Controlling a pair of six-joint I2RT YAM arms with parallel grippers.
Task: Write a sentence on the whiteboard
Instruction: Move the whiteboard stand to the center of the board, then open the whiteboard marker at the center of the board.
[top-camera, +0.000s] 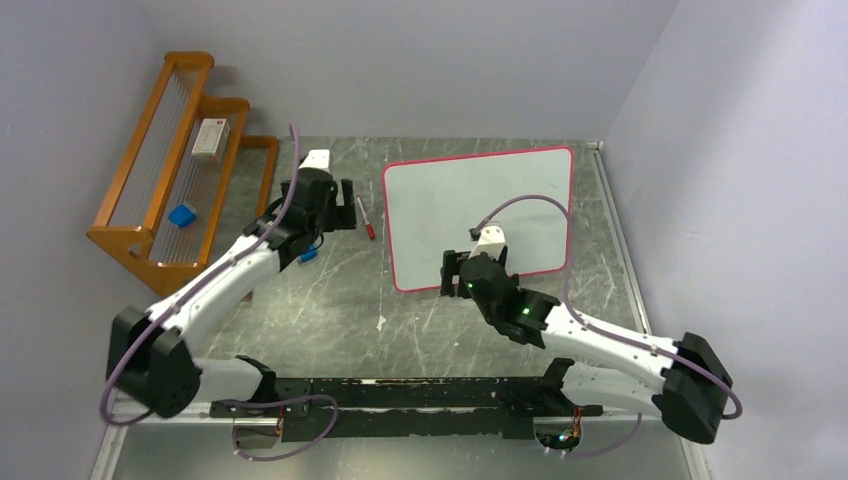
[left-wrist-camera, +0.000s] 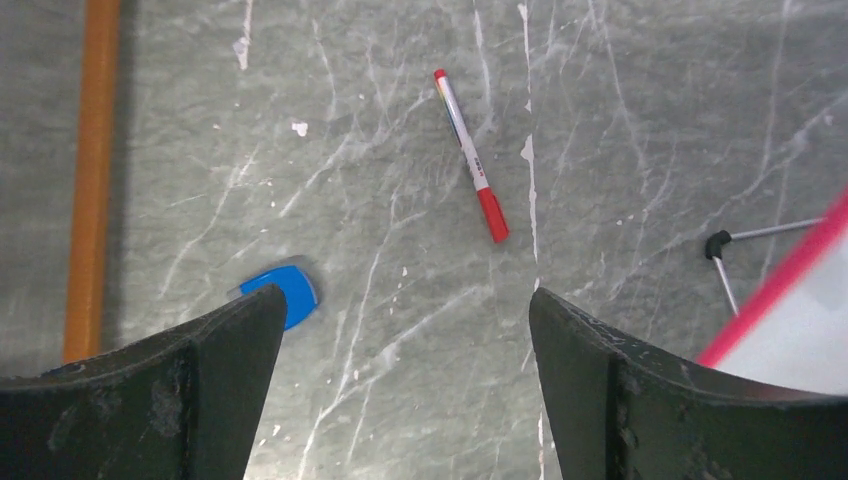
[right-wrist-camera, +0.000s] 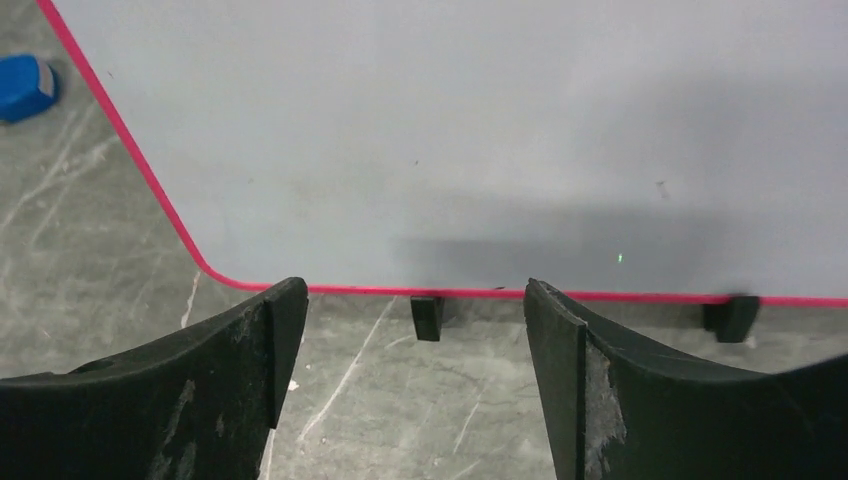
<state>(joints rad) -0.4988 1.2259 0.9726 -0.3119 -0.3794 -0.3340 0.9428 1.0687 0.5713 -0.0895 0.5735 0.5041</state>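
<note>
Top external view: the whiteboard (top-camera: 480, 215) is propped at a tilt on the far right of the worktop (top-camera: 330, 320), slightly skewed to its edges. Its face is blank; no writing is visible.

Right wrist view: the board's (right-wrist-camera: 500, 130) near red edge runs just ahead of the right jaws. It is raised off the worktop on small black feet (right-wrist-camera: 427, 316). The right jaws stand wide apart with nothing between them and do not touch the board.

Assessment of handling: the board appears to be a stiff, thin, light panel with a smooth, slippery face. On its feet it would probably skate under pen pressure. The raised rim leaves room for a pinch. The near edge or near left corner looks like the best hold, as it is clear of the writing area. The face is likely to mark or scratch if the jaws drag across it.

Left wrist view: a marker (left-wrist-camera: 470, 155) with a red end lies loose on the worktop, just left of the board's corner (left-wrist-camera: 800, 340) and ahead of the left jaws. These jaws are also wide apart and empty. The marker is probably light and prone to rolling, so a mid-barrel grasp seems soundest. Whether the red end is a fitted cap cannot be told.

A blue piece (left-wrist-camera: 285, 292) lies by the left-hand finger. An orange rack (top-camera: 170, 160) stands at the far left, well apart from the board.
</note>
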